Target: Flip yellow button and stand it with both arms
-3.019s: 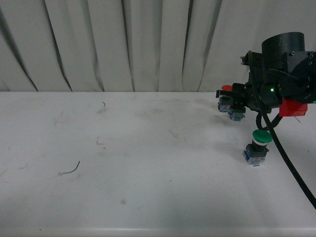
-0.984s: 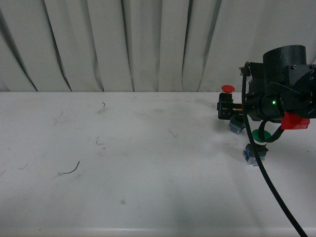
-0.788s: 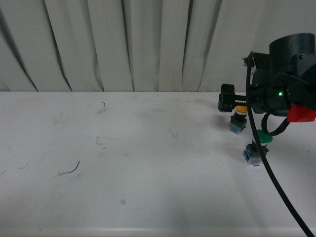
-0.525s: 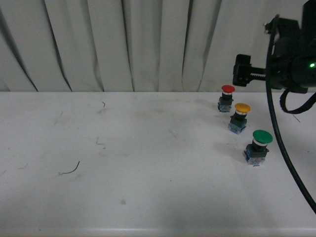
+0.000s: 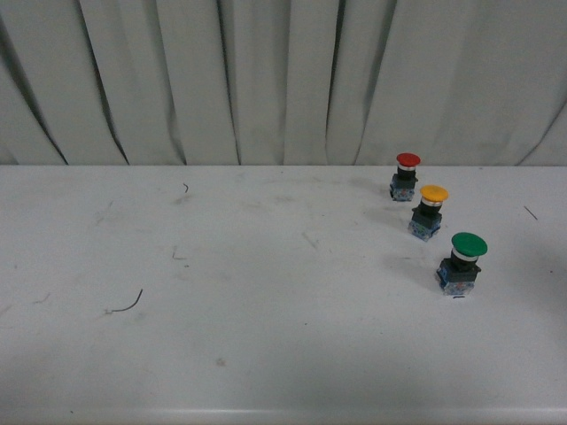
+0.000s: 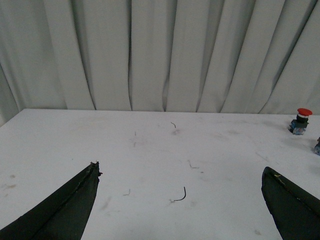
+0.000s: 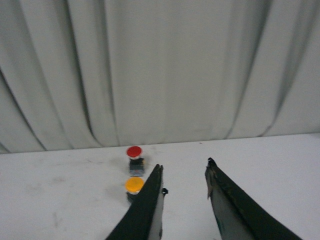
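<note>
Table (image 5: 266,310) is white and wide, with grey curtains (image 5: 221,80) behind. Left gripper (image 6: 180,200) is wide open; right gripper (image 7: 184,172) is open, holding nothing. Green button (image 5: 462,263), yellow button (image 5: 429,211) and red button (image 5: 405,174) stand upright in a row, yellow between them.

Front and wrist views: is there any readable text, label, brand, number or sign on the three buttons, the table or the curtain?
None can be read.
Yellow button: plain cap; contact block too small to show print.
Red button: plain cap, no lettering visible.
Green button: plain cap; block blurred.
Table: only scuffs and a stray wire.
Curtain: no markings.
</note>
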